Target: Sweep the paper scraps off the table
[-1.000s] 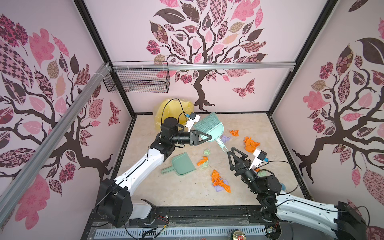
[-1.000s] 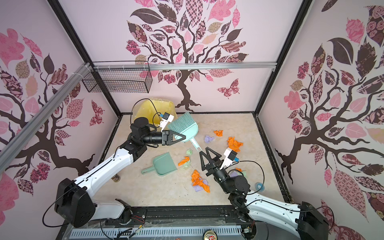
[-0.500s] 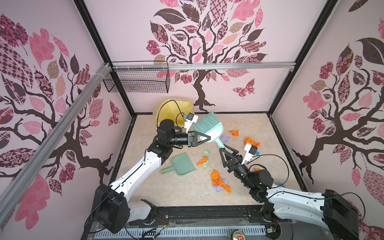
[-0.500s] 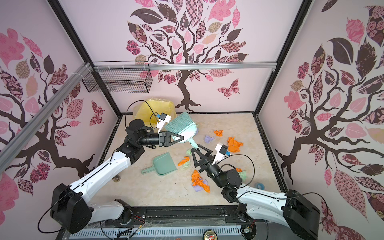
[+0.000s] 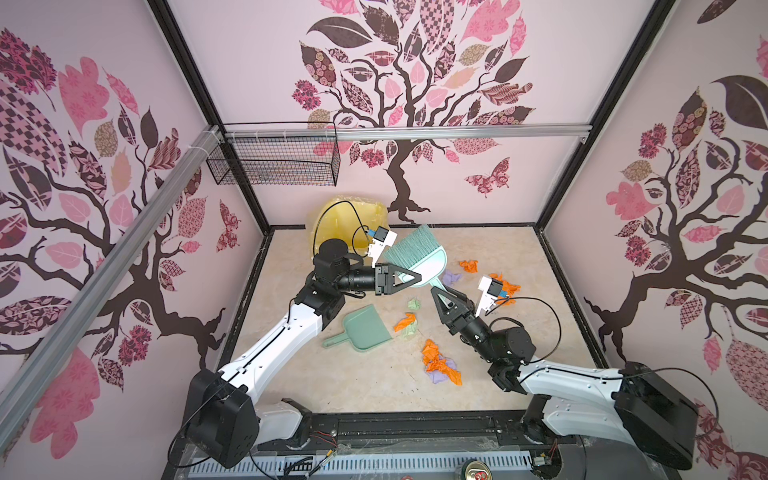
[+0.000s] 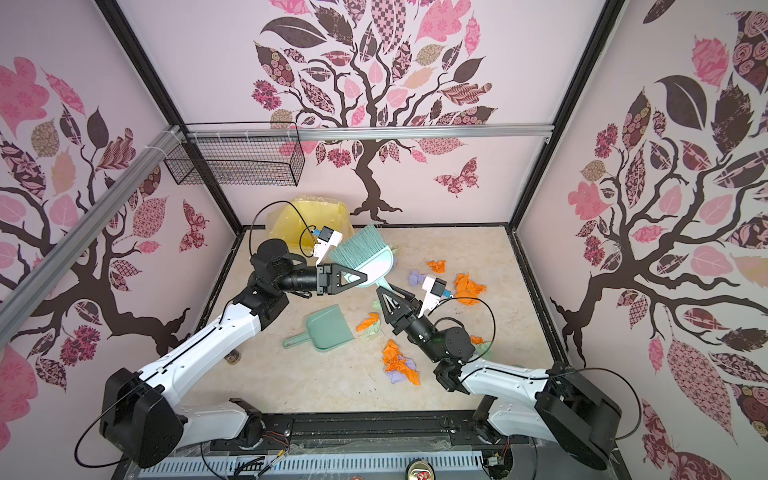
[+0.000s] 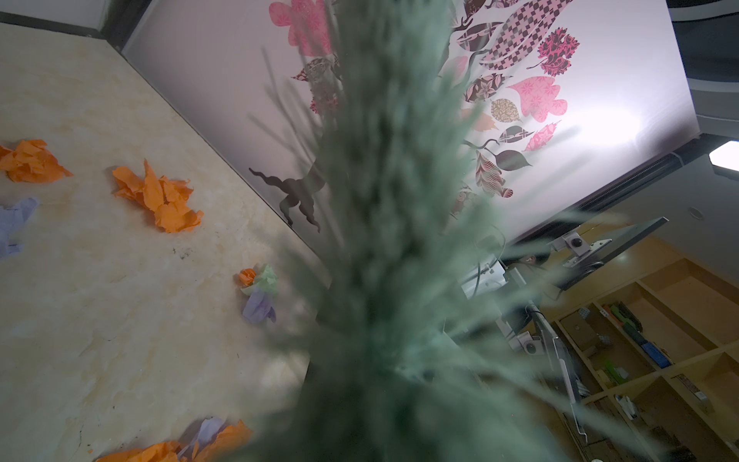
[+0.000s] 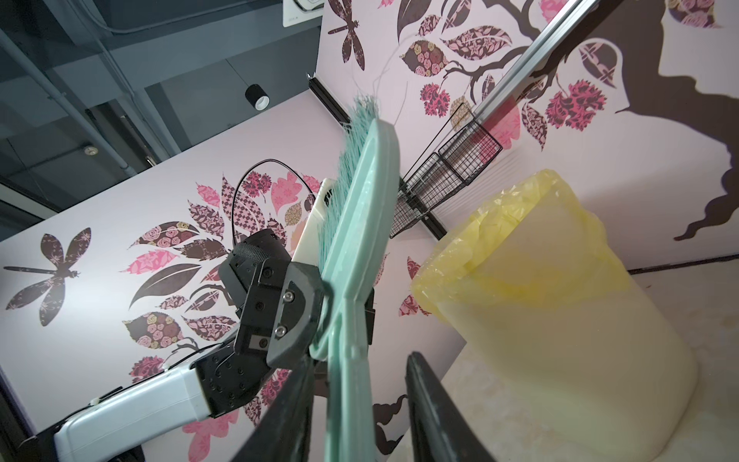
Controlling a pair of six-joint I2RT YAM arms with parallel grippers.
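Pink tree walls (image 5: pixel 266 83) surround the desk (image 5: pixel 353 386), where scraps (image 5: pixel 436 361) lie. Our left jaws pinch the brush (image 5: pixel 415 253); our right jaws stand spread around its handle (image 8: pixel 352 400).

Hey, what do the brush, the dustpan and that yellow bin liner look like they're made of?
The brush looks like smooth moulded teal plastic with fine, probably synthetic bristles. The dustpan seems the same plastic, matte. The bin liner is thin translucent yellow film, wrinkled over the rim.

Pink tree-patterned walls (image 5: pixel 540 174), wire basket (image 5: pixel 274 166)
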